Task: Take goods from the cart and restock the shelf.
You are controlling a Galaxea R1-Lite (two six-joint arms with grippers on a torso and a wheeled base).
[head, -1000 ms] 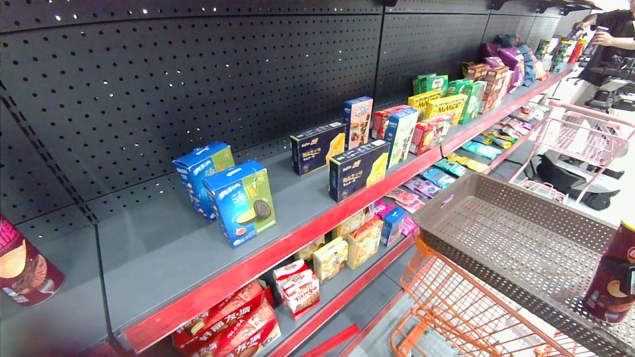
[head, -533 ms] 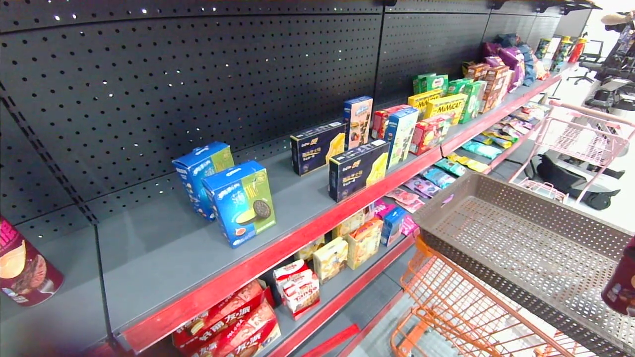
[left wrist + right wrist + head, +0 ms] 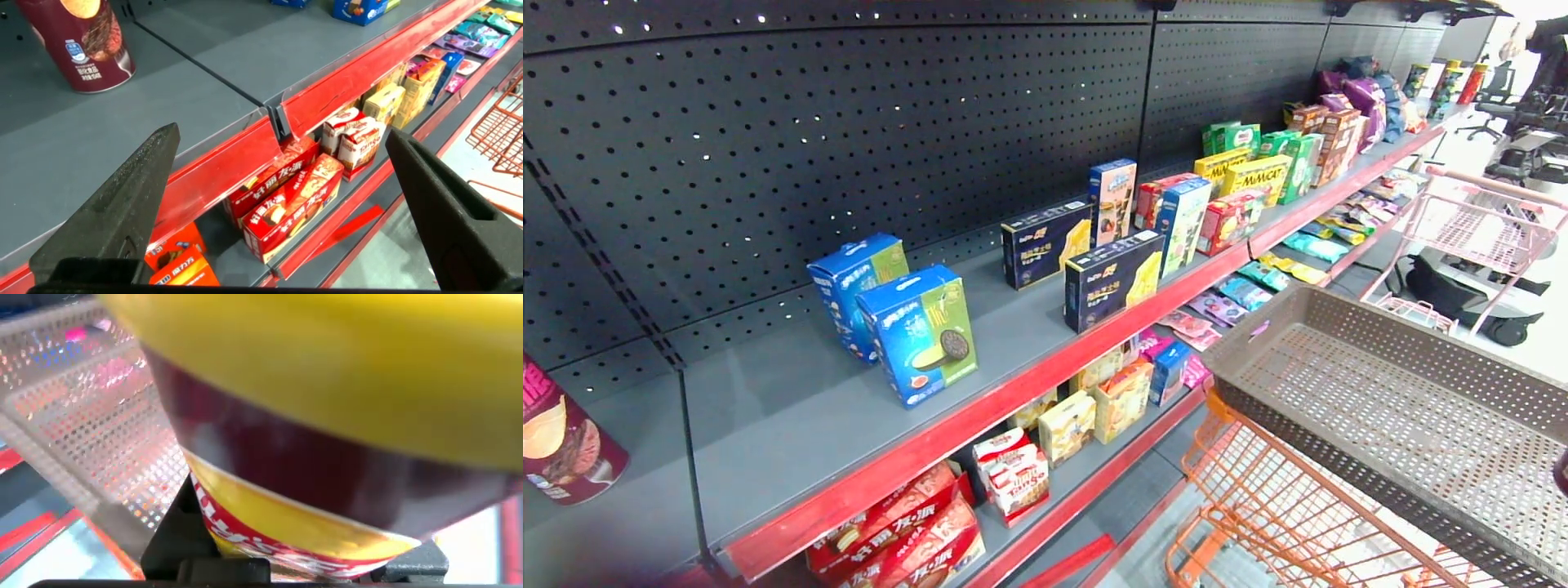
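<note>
The chip can (image 3: 310, 457) has a dark maroon body, a broad yellow top and a yellow band edged in red lower down. It sits in the right gripper (image 3: 294, 549), which is clamped on its sides. One dark finger shows on one side and a grey one on the other. Behind the can we see the perforated floor of the brown basket (image 3: 90, 416), so the can is held above it, at the cart.

The basket rests on the orange cart (image 3: 1258, 506), just beside the shelf (image 3: 792, 425), which is grey with a red front rail. A second can (image 3: 560, 441) of the same kind stands at the shelf's left end. Farther along are blue cookie boxes (image 3: 919, 335), then dark blue boxes (image 3: 1111, 278). The stretch of shelf between the second can and the blue boxes is bare. A pink cart (image 3: 1486, 220) stands farther down the aisle.

The left gripper (image 3: 278, 204) hangs in front of the red rail with its fingers spread wide and nothing between them — red packs (image 3: 290, 196) lie on the lower shelf beneath it.
</note>
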